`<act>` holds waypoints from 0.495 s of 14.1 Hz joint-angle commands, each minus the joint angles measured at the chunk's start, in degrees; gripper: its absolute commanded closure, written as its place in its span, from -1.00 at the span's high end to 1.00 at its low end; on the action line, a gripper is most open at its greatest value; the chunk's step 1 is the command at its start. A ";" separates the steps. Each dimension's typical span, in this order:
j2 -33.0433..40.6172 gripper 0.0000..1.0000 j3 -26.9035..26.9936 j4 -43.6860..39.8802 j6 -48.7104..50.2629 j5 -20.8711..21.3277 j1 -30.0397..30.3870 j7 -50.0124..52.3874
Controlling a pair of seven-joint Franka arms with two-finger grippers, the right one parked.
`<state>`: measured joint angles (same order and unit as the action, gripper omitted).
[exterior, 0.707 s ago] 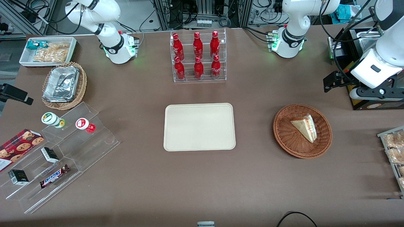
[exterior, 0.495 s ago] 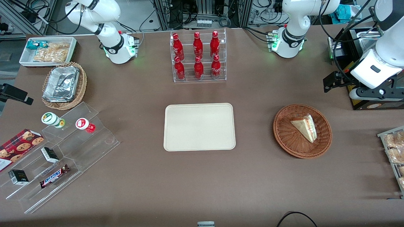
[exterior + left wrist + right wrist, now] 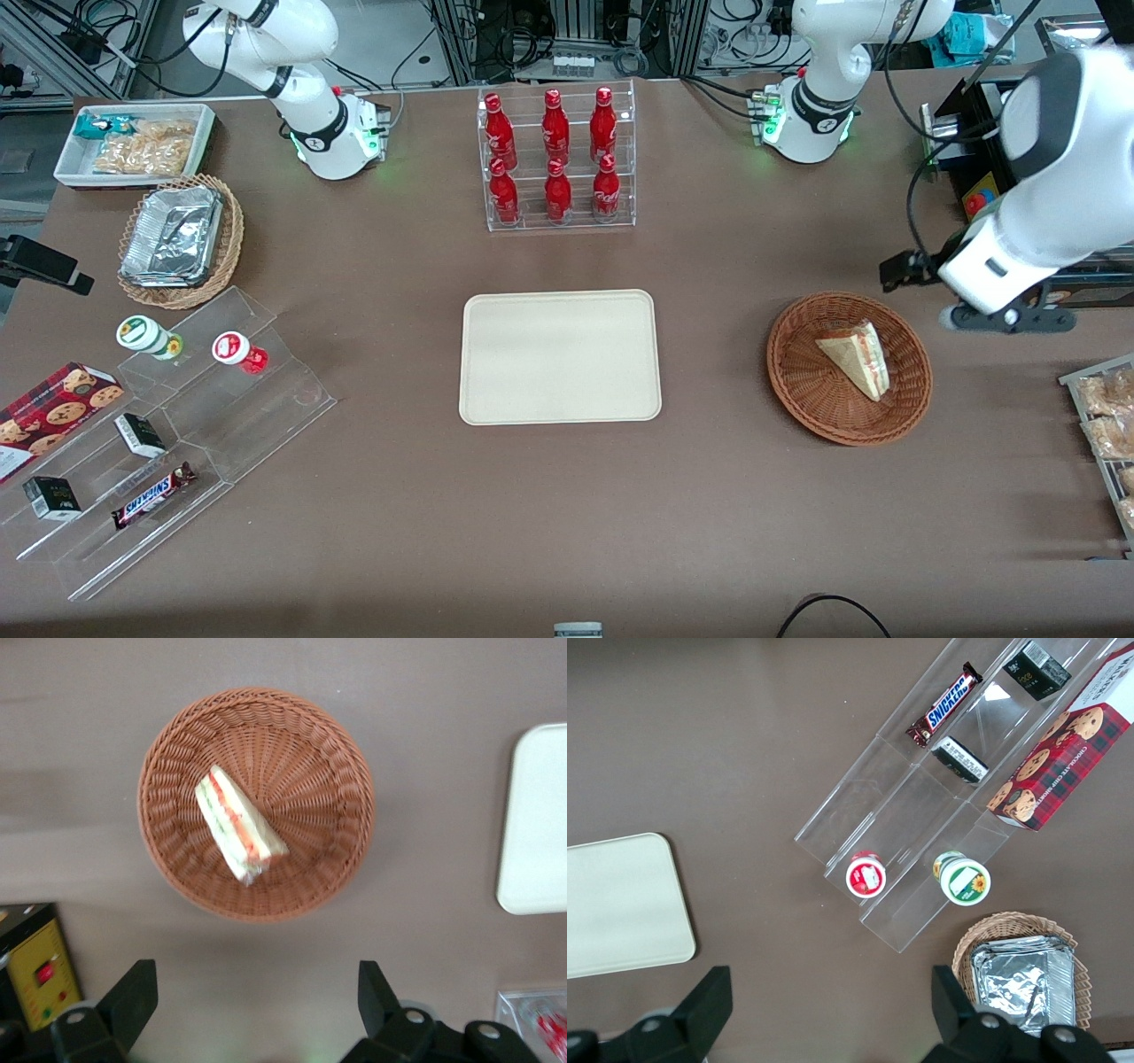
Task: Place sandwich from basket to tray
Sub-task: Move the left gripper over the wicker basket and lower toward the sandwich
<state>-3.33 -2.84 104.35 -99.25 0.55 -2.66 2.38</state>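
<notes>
The sandwich (image 3: pixel 858 358), a wrapped white wedge with red and green filling, lies in the reddish-brown wicker basket (image 3: pixel 802 381); both also show in the left wrist view, sandwich (image 3: pixel 237 825) and basket (image 3: pixel 328 771). The cream tray (image 3: pixel 560 356) lies empty at the table's middle; its edge shows in the left wrist view (image 3: pixel 534 819). My left gripper (image 3: pixel 254 992) is open and empty. It hangs above the table beside the basket, toward the working arm's end (image 3: pixel 1005 315), apart from the sandwich.
A rack of red bottles (image 3: pixel 556 158) stands farther from the camera than the tray. A black box with a yellow panel (image 3: pixel 35 970) is near the gripper. A rack of wrapped snacks (image 3: pixel 1107 425) lies at the working arm's end. Clear steps with snacks (image 3: pixel 168 443) stand toward the parked arm's end.
My left gripper has moved down toward the table. The sandwich, basket and tray have not moved.
</notes>
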 commanded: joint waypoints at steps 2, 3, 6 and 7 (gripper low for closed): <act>2.10 1.00 1.43 14.44 -15.58 0.51 -0.07 -0.10; 2.10 1.00 2.04 17.44 -19.63 0.51 -0.07 -0.01; 1.75 1.00 3.36 24.30 -29.74 0.07 -0.07 1.91; 1.40 1.00 3.37 25.11 -30.99 0.07 -0.07 5.58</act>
<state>-3.67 0.17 125.84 -126.81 0.48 -2.57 3.76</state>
